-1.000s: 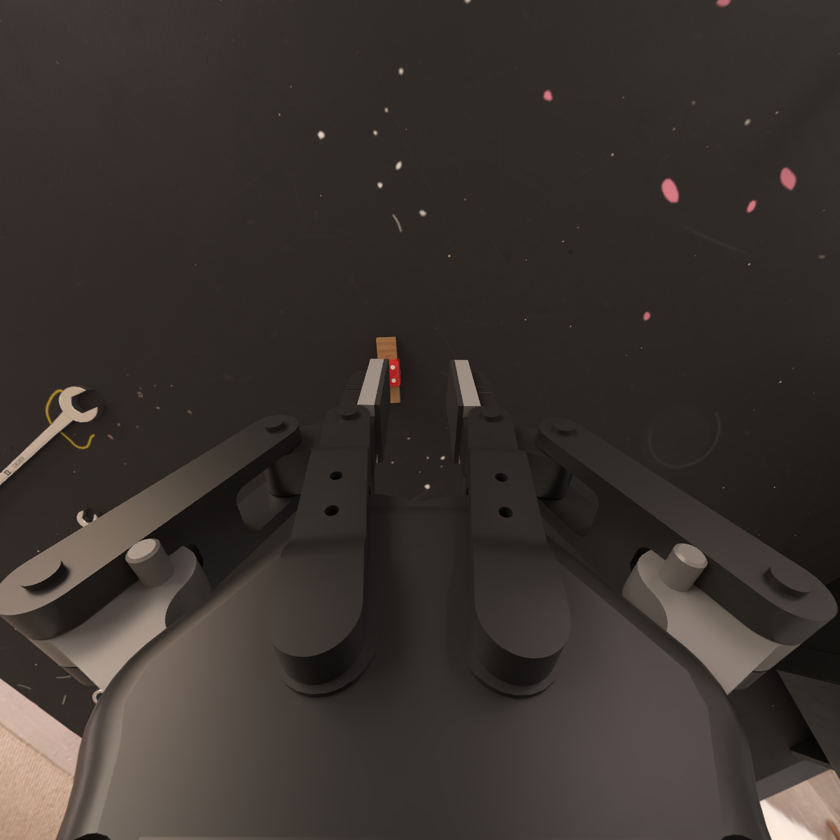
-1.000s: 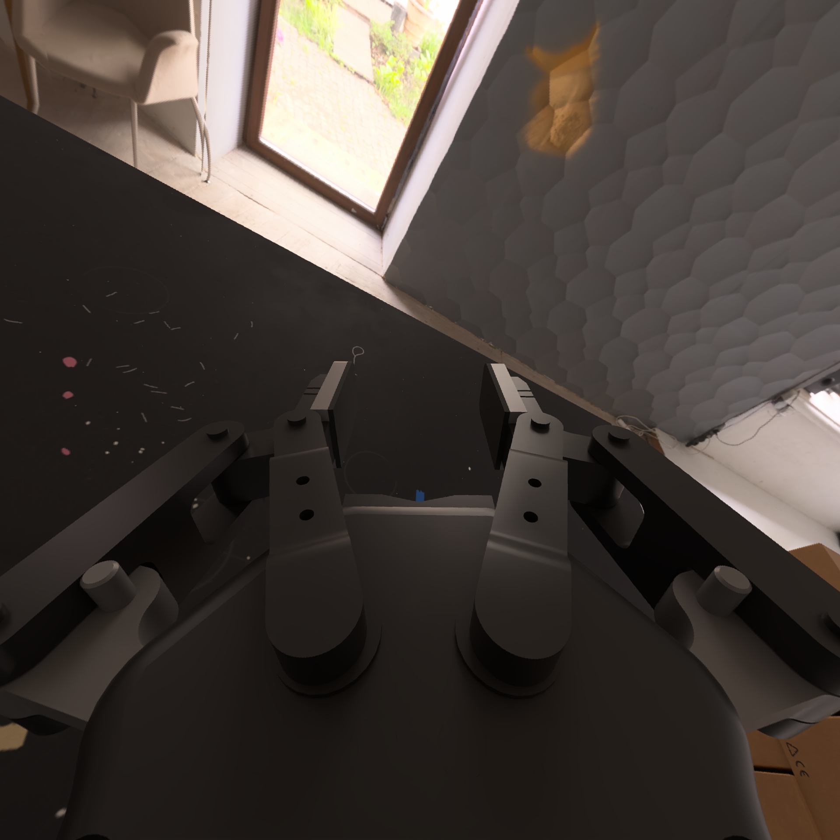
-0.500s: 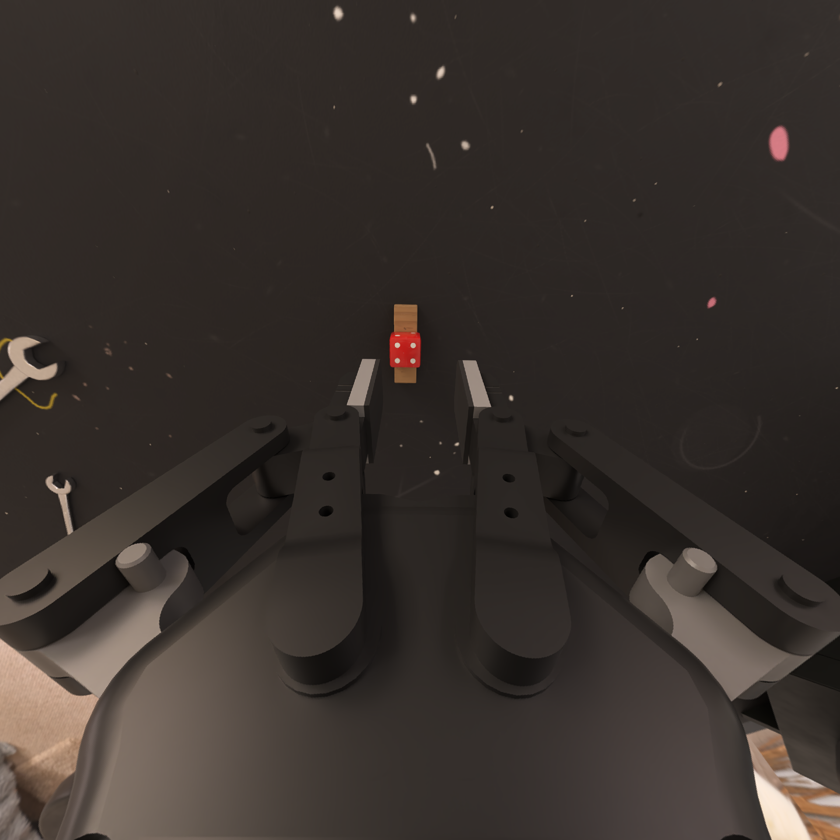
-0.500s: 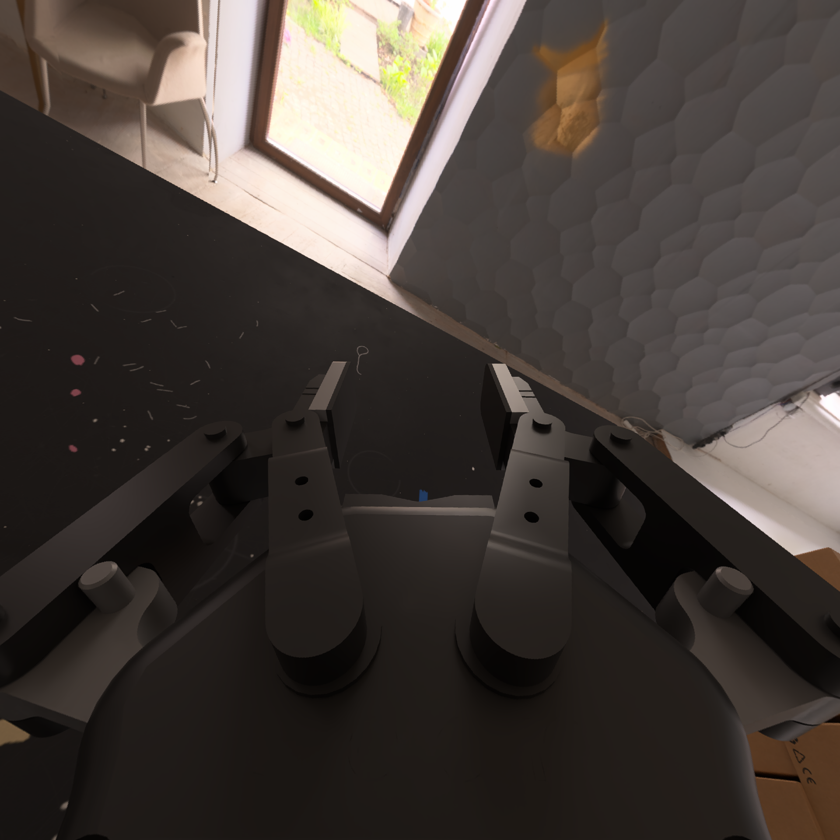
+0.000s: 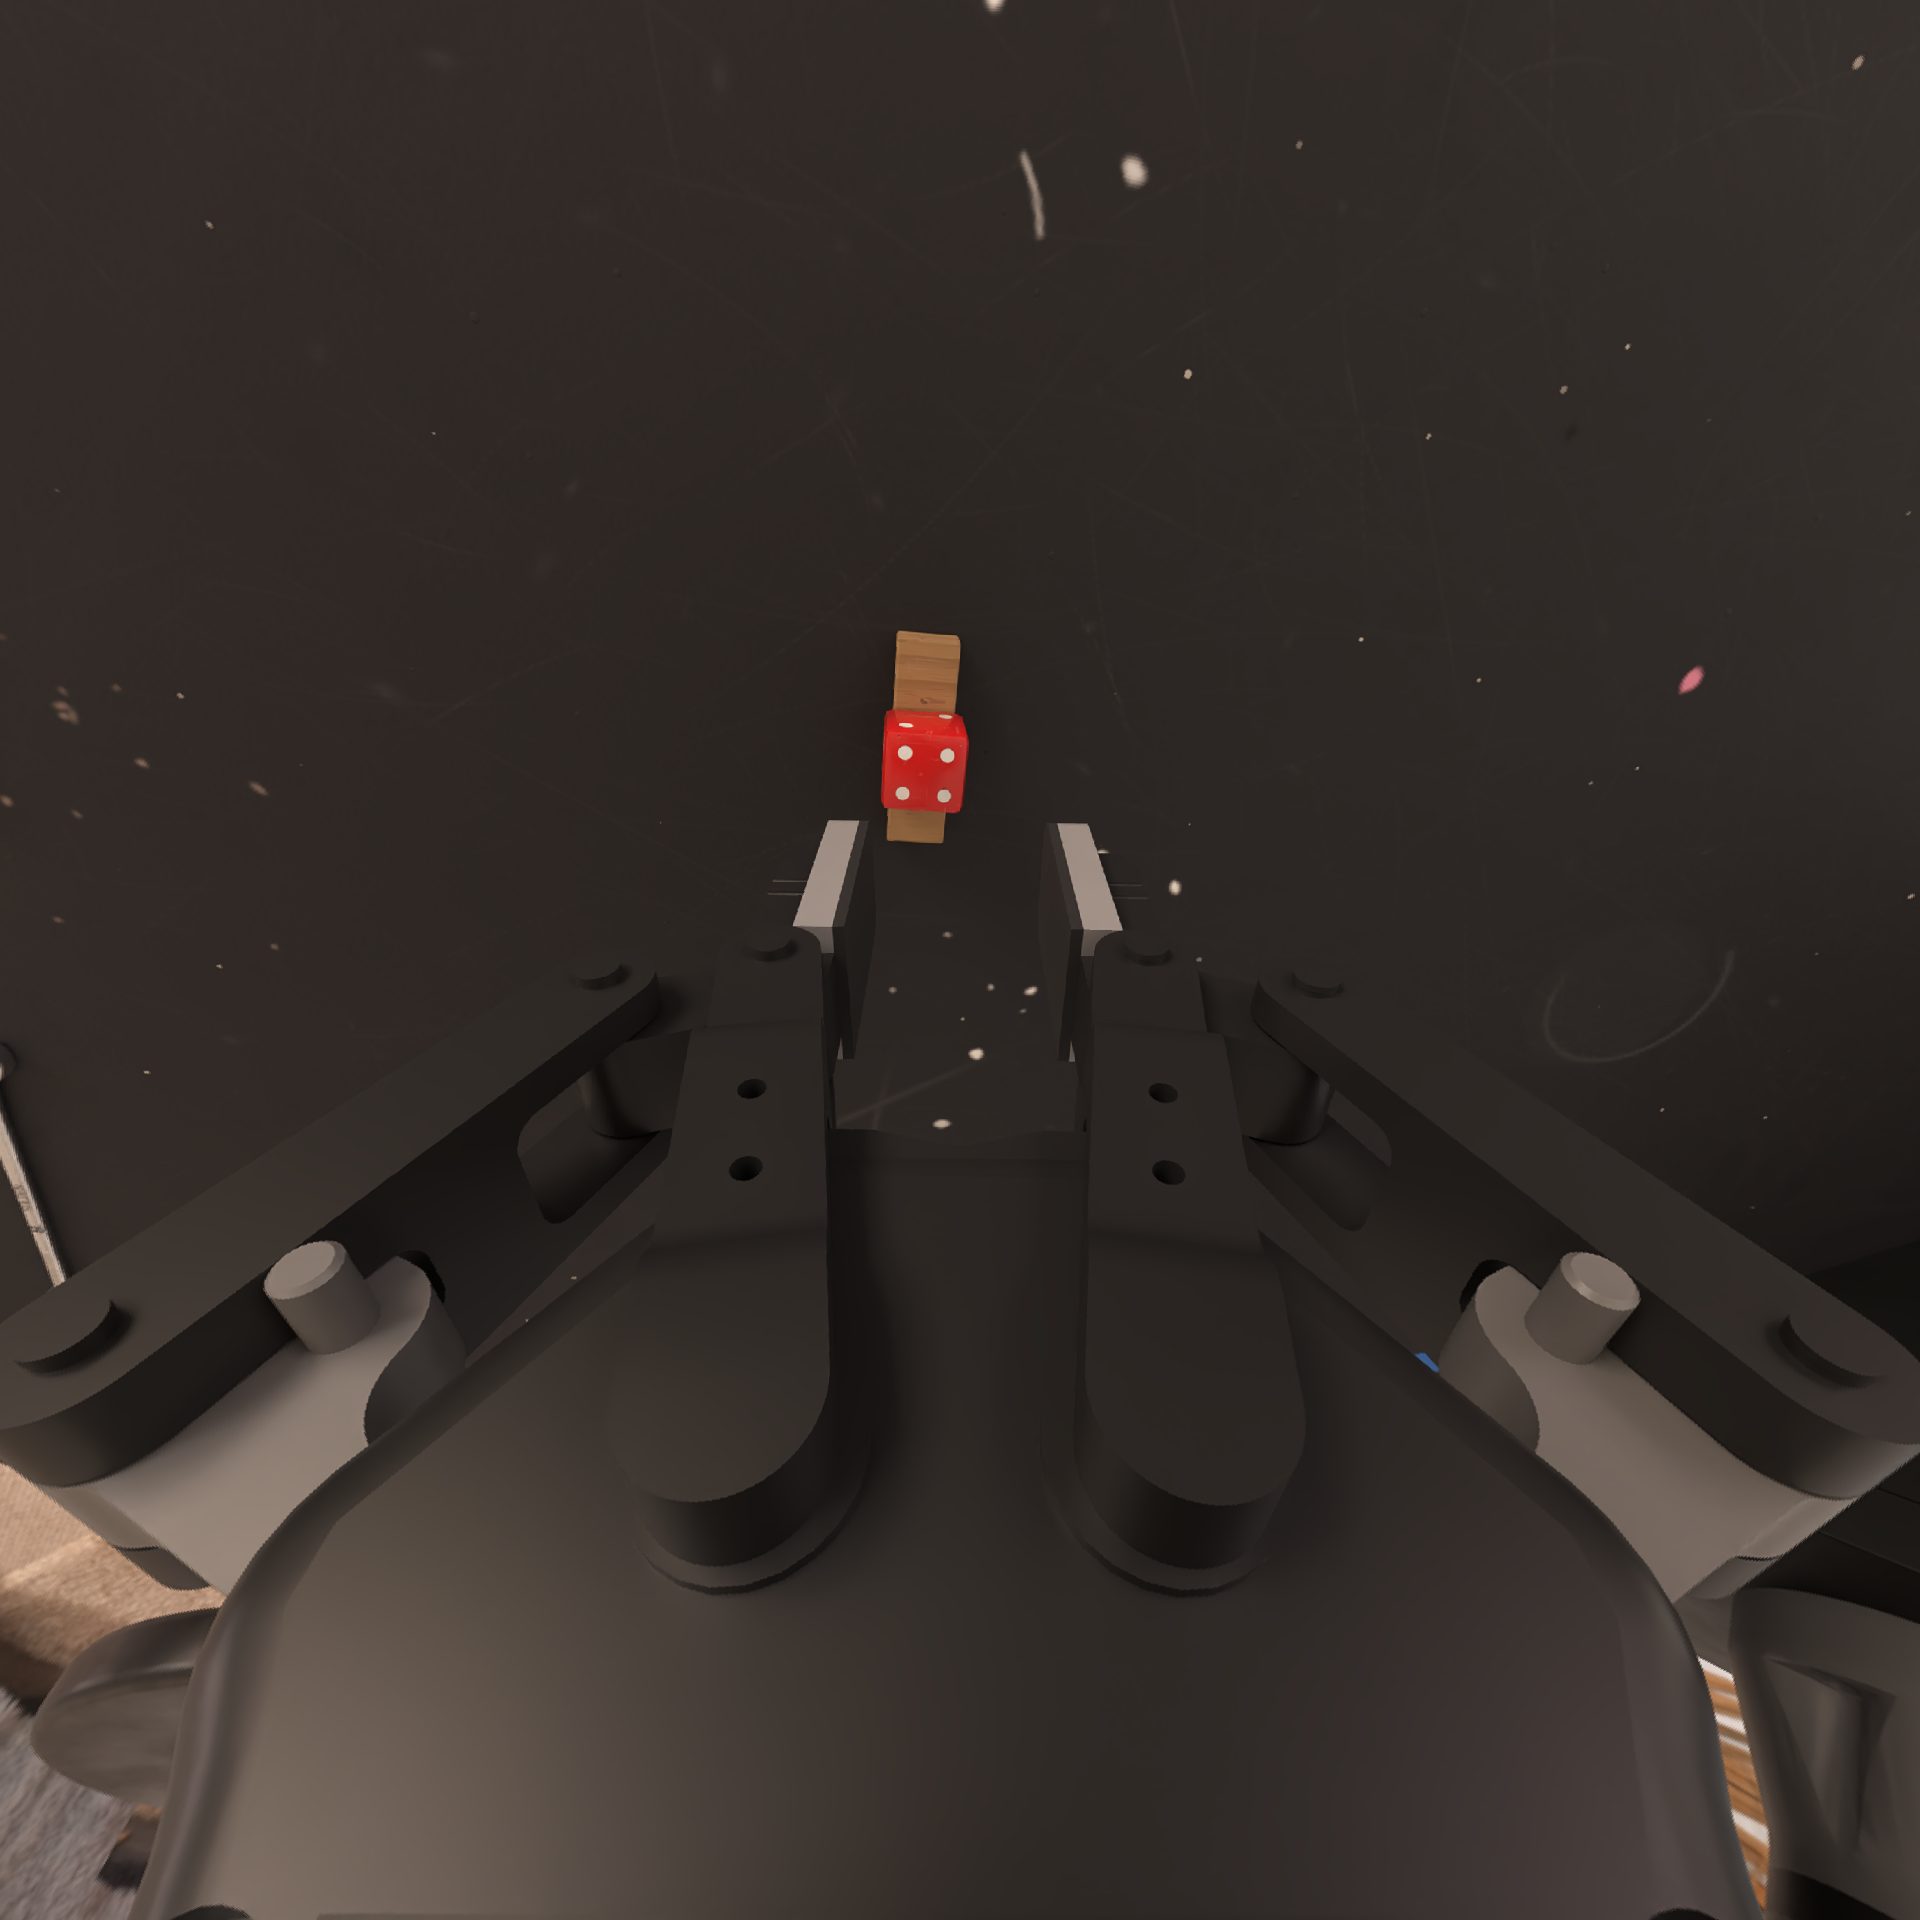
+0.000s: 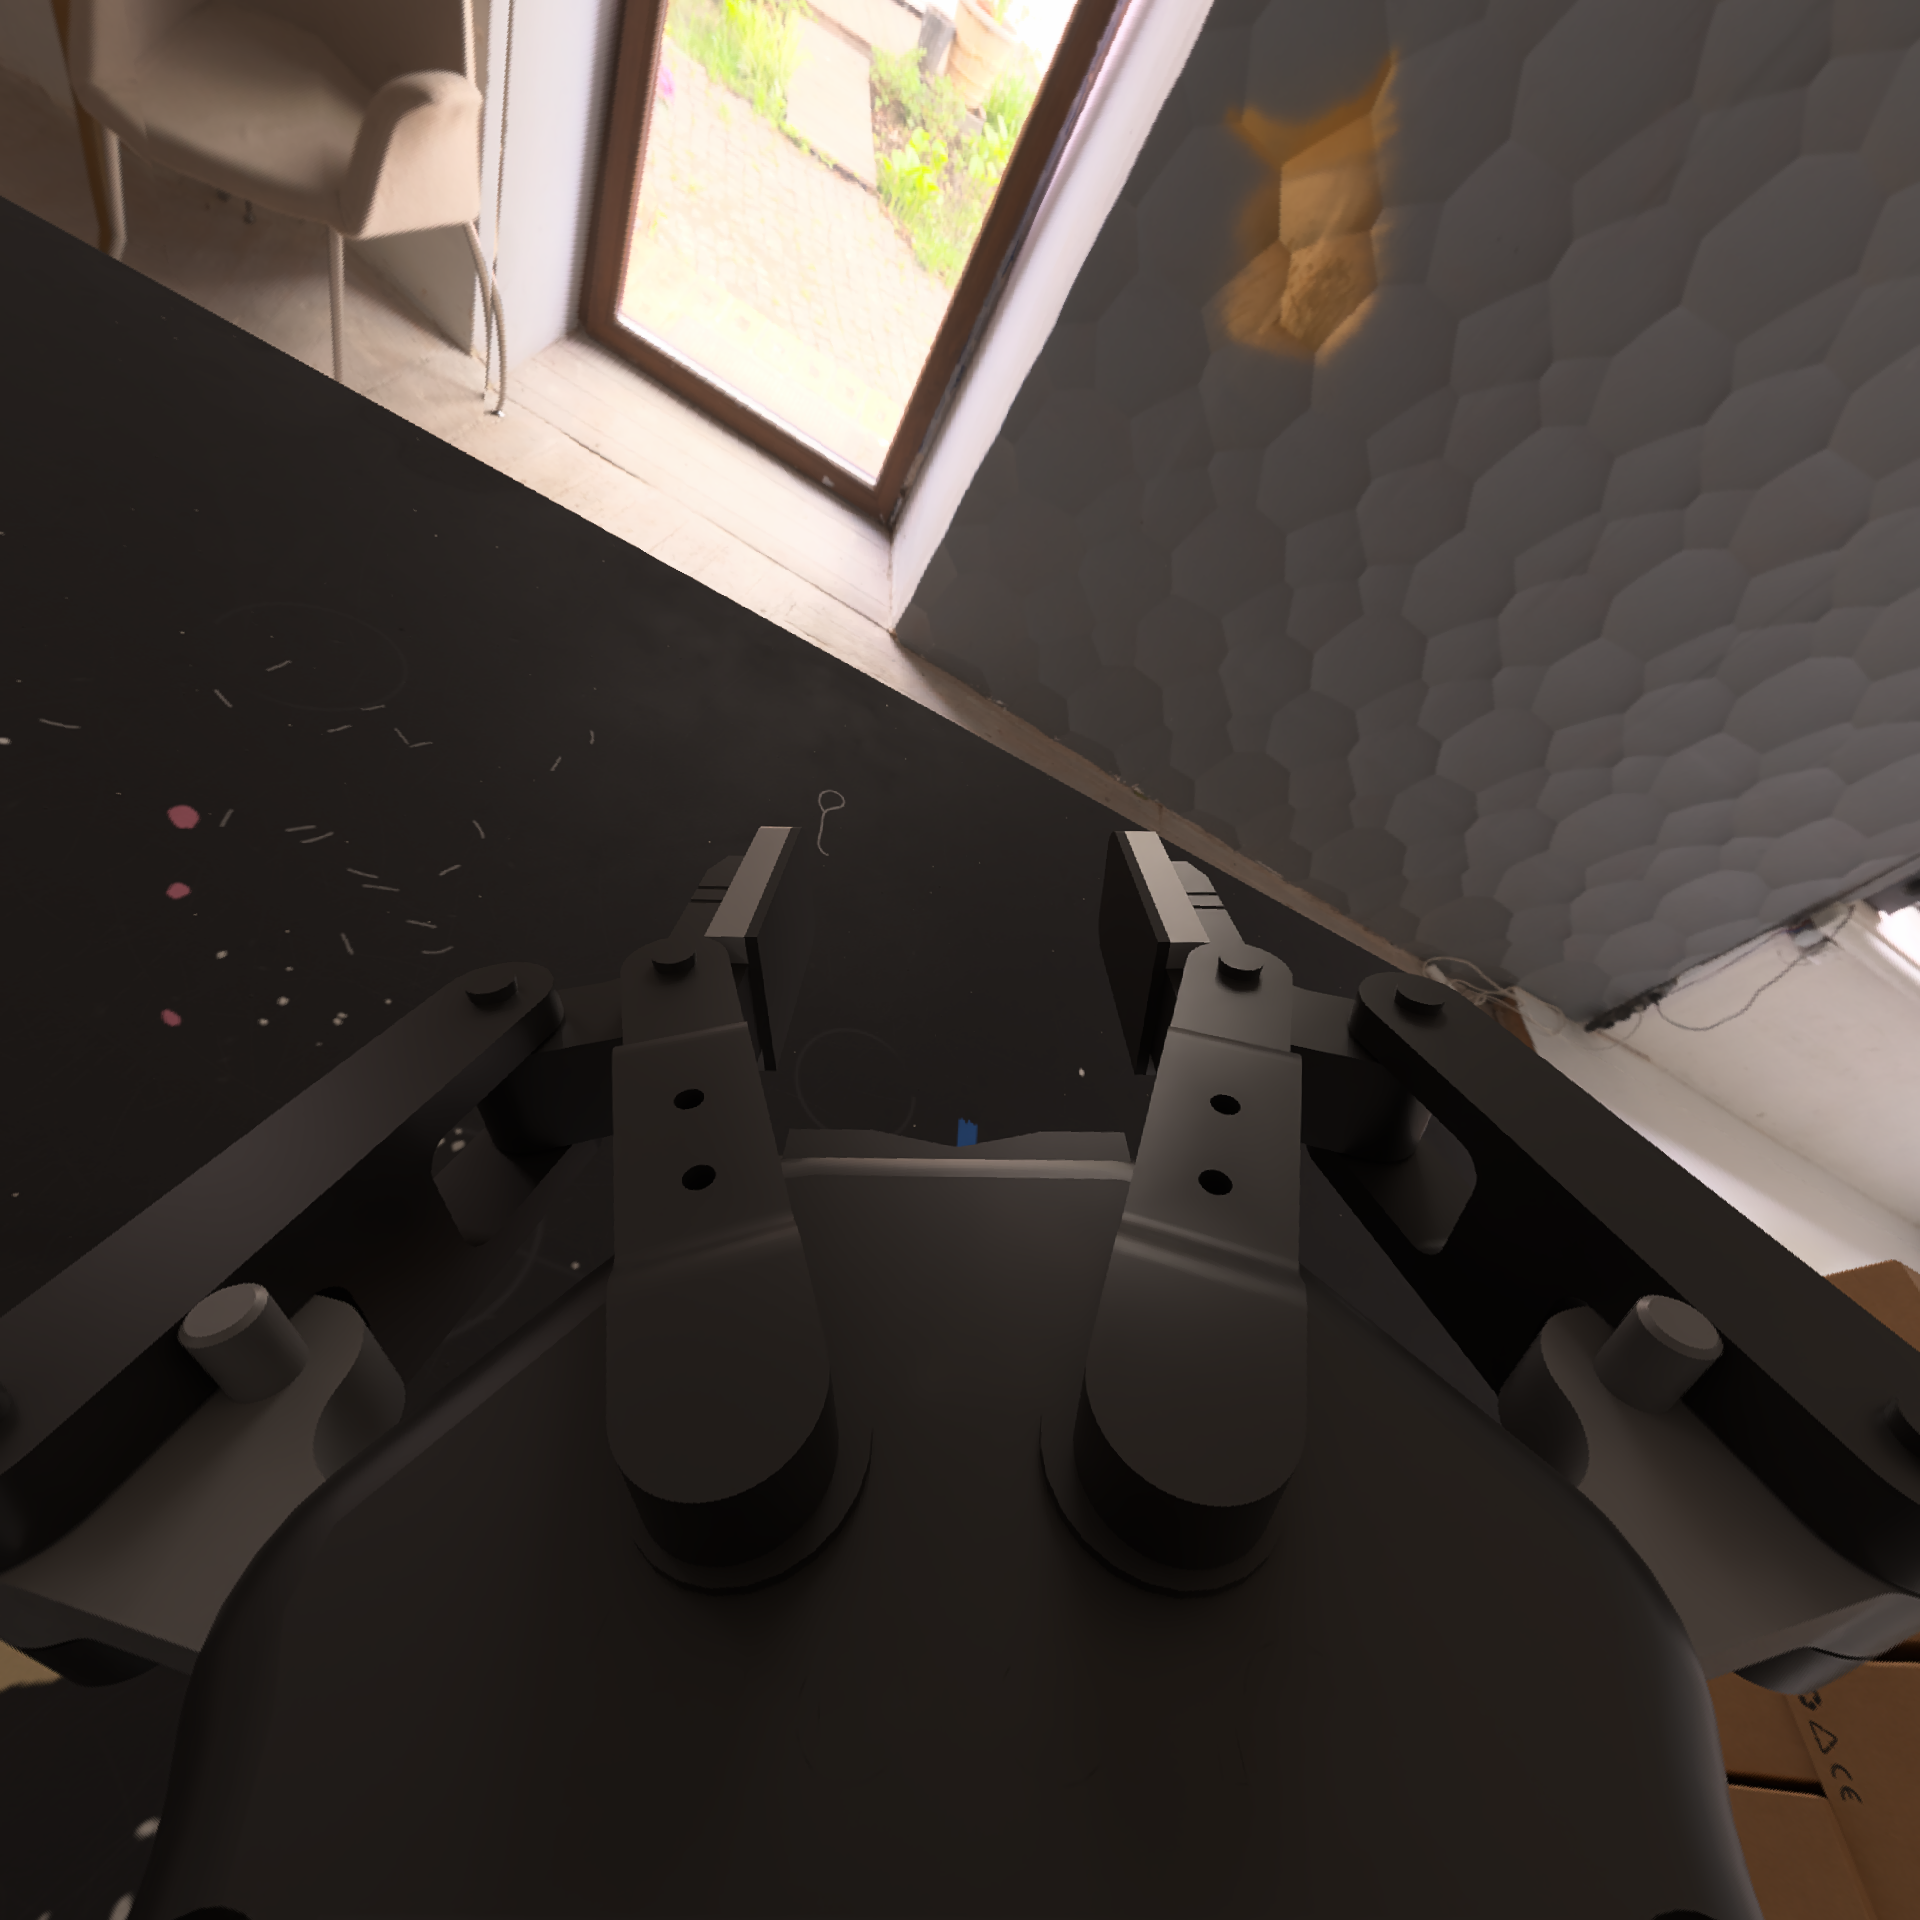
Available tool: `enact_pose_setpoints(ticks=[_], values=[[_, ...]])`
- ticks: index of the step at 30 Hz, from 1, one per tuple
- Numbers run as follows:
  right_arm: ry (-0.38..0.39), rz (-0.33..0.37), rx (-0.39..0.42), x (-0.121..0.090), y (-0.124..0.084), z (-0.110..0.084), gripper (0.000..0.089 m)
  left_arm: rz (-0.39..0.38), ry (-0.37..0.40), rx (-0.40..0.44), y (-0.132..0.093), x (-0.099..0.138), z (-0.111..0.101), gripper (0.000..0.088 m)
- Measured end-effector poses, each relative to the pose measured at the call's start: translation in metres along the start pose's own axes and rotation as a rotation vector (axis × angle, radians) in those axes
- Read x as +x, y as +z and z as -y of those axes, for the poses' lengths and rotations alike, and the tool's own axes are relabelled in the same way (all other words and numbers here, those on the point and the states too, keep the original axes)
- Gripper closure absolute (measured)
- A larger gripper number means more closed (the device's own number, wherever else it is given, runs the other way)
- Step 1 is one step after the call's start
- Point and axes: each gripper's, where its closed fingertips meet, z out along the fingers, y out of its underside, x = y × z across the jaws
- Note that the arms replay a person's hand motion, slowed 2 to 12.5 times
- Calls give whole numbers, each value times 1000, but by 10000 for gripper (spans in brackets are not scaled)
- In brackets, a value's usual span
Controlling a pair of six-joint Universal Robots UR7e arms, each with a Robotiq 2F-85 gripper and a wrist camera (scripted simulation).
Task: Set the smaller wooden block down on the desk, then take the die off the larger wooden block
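Beige armchair [image 6: 312,156] beside a daylit window [image 6: 821,229] (wood-framed); grey honeycomb wall [image 6: 1507,582].

die [image 5: 923,762]: red, white-dotted | wooden block [image 5: 926,670]: tan, grained | surface [image 5: 520,416]: black, flecked white and pink

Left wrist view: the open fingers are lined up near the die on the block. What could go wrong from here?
1. The die sits slightly left of the midline of the left gripper; a straight descent could let the left finger clip it.
2. The block under it is narrow, so a nudge might shift it and spill the die onto the desk.
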Motion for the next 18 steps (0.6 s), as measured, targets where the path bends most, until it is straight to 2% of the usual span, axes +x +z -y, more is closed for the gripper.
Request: enact_pose_setpoints(ticks=[18], values=[[-2,5,-1,0,0,0,391,-21,2,-53,16,0,3,610]])
